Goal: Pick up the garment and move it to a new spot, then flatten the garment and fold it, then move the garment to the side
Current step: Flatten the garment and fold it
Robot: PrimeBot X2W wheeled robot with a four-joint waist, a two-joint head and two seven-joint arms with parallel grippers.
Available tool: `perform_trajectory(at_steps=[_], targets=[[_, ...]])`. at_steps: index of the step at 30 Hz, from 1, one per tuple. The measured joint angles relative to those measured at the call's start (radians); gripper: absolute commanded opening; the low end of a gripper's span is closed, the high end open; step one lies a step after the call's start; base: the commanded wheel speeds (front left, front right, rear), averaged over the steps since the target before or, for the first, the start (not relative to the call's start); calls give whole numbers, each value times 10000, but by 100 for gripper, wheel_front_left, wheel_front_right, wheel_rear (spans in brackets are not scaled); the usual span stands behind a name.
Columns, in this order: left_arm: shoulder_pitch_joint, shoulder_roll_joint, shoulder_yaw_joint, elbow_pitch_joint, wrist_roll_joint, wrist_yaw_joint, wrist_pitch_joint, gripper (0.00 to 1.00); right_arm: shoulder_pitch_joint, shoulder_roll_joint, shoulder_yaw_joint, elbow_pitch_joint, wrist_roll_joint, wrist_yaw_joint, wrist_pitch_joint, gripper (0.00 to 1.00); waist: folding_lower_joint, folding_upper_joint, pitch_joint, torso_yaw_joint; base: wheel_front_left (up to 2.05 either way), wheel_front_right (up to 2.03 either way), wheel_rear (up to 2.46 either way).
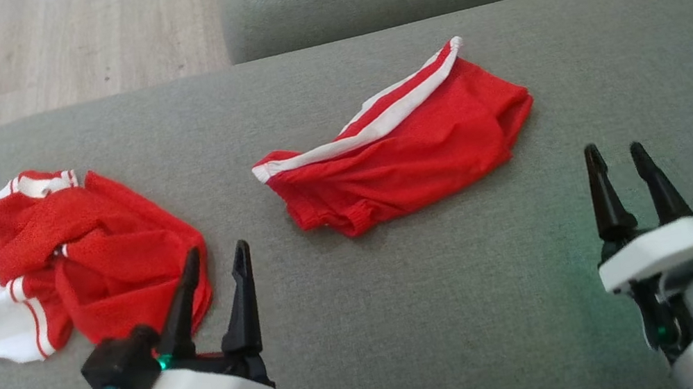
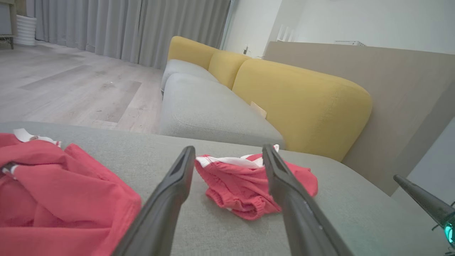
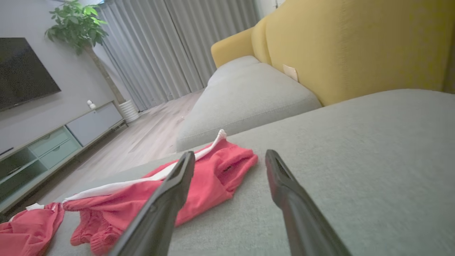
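grey couch (image 1: 410, 324), red shorts (image 1: 409, 149), rumpled, white-striped

We count two red garments on the sofa (image 1: 410, 324): one pair of shorts (image 1: 403, 157) with white side stripes, at the centre of the head view, and one red-and-white shirt (image 1: 83, 260), crumpled at the left.

Grippers, two: left gripper (image 1: 217, 251) at lower left, right gripper (image 1: 613, 148) at lower right. Fingers (image 1: 241, 303), two apiece, four in all.

Grey seat cushions (image 2: 209, 106), three in the left wrist view. Yellow back cushions (image 2: 302, 103), three.

In the left part of the right wrist view we list one television (image 3: 21, 71), one potted plant (image 3: 76, 21) and one low cabinet (image 3: 53, 142).
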Motion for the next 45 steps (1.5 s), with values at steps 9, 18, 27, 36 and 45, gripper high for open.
perform_trajectory(at_steps=[9,18,27,36,45], targets=[[170,-8,-384,-142,40,10,0,100,707,558,-957,-918,-725,0,332,100,0,0,110,44,0,0,0],[-41,-6,-821,-94,38,6,0,100,-63,750,-2550,-276,46,0,1975,100,0,0,782,601,0,0,0],[-789,-13,-1340,-54,-479,6,0,100,-2665,759,-4665,1751,1741,0,3868,100,0,0,1698,1609,0,0,0],[-1289,-19,-1615,-94,-479,12,0,100,-4308,491,-6483,3847,851,0,4242,100,0,0,2298,2572,0,0,0],[-1294,-21,-2040,-161,-472,111,0,100,-5135,291,-7041,4497,330,-2,4341,100,1,0,2601,2893,0,0,0]])
